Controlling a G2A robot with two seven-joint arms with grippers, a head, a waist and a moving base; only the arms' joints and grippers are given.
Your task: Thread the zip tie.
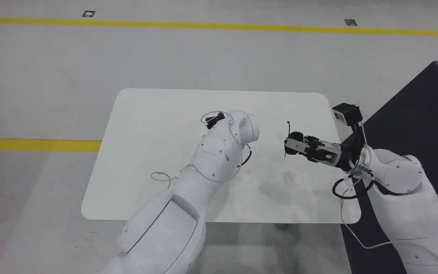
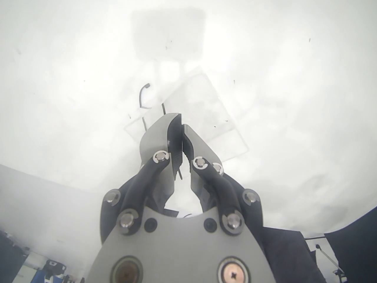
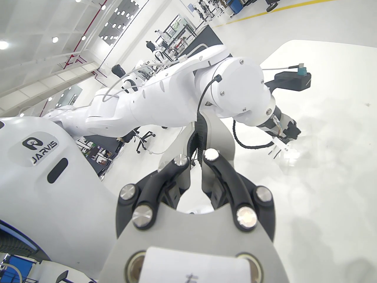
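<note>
Currently right end effector (image 1: 290,144) pinches one zip tie (image 1: 288,129).

A clear plastic sheet (image 2: 203,110) lies flat on the white, round-cornered table (image 1: 150,151).

The left arm (image 1: 198,171) stretches forward and inward. Its wrist (image 1: 241,128) is bent over so that the left gripper (image 2: 180,125) points downward, fingers pressed together above a thin black strip (image 2: 163,109). The right arm (image 1: 393,171) comes in from the right side with its forearm aimed at the left wrist, and the right gripper (image 1: 290,145) sits near that wrist without touching it, clamped across a thin black zip tie (image 1: 287,130).
</note>
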